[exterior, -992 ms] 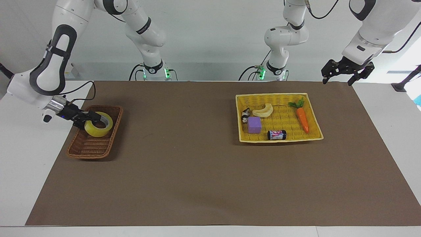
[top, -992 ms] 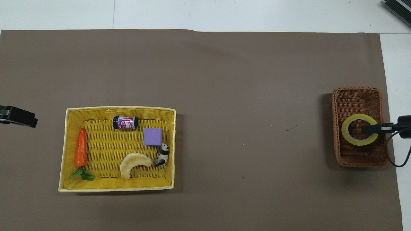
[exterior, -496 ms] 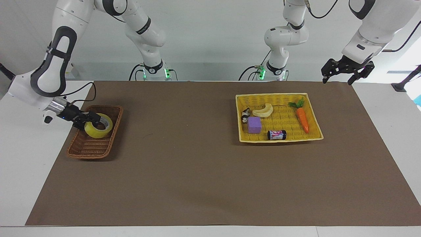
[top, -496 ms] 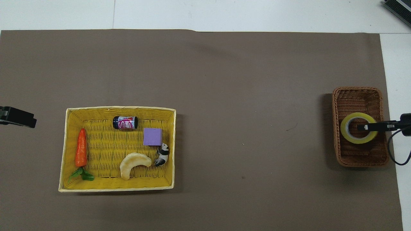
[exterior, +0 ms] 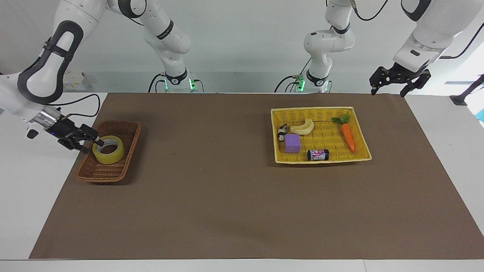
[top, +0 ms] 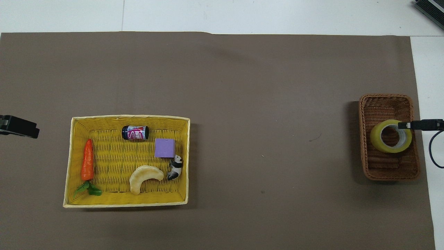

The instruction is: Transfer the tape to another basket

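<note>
The tape (exterior: 113,155), a yellow roll with a pale core, lies flat inside the brown wicker basket (exterior: 102,177) at the right arm's end of the table. It also shows in the overhead view (top: 376,140), within the basket (top: 388,99). My right gripper (exterior: 92,140) is open and empty at the basket's outer rim, with its fingertips just at the roll's edge; in the overhead view (top: 404,125) only its tip shows. My left gripper (exterior: 389,88) hangs open and empty in the air past the yellow tray-basket, at the left arm's end, and waits.
The yellow woven tray-basket (exterior: 321,110) (top: 130,118) holds a carrot (exterior: 348,136), a pale banana (exterior: 303,127), a purple block (exterior: 292,143), a small can (exterior: 318,155) and a panda figure (exterior: 281,133). Brown paper covers the table between the two baskets.
My right gripper has let go of the tape and drawn back toward the table's edge. The roll, held tilted before, has dropped flat into the brown basket.
</note>
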Tool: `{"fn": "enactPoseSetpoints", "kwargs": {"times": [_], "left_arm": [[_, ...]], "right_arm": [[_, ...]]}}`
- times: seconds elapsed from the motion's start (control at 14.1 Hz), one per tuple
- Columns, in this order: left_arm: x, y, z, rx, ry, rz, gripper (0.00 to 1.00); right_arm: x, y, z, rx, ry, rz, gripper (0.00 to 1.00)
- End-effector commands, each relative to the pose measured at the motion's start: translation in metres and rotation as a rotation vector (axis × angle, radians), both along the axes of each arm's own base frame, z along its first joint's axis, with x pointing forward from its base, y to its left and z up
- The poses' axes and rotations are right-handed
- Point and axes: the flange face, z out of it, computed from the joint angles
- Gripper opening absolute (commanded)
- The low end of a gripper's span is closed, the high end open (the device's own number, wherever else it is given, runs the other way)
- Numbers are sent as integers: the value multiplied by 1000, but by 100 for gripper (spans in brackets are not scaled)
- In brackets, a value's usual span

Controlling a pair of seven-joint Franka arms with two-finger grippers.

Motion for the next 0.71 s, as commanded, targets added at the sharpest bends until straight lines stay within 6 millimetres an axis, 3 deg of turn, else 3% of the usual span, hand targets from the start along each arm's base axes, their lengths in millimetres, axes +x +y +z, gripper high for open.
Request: {"fn": "enactPoseSetpoints", "kwargs": {"times": [0.0, 0.14, 0.64], "left_arm": [[-7, 4, 2, 12, -4, -3, 100], [-7, 4, 2, 12, -4, -3, 100], [-7, 3, 2, 12, -4, -4, 100]], "right_arm": [[13, 32, 43, -110, 20, 0, 100], [27, 54, 85, -202, 3, 4, 100], [16, 140, 150, -320, 88, -85, 100]]}}
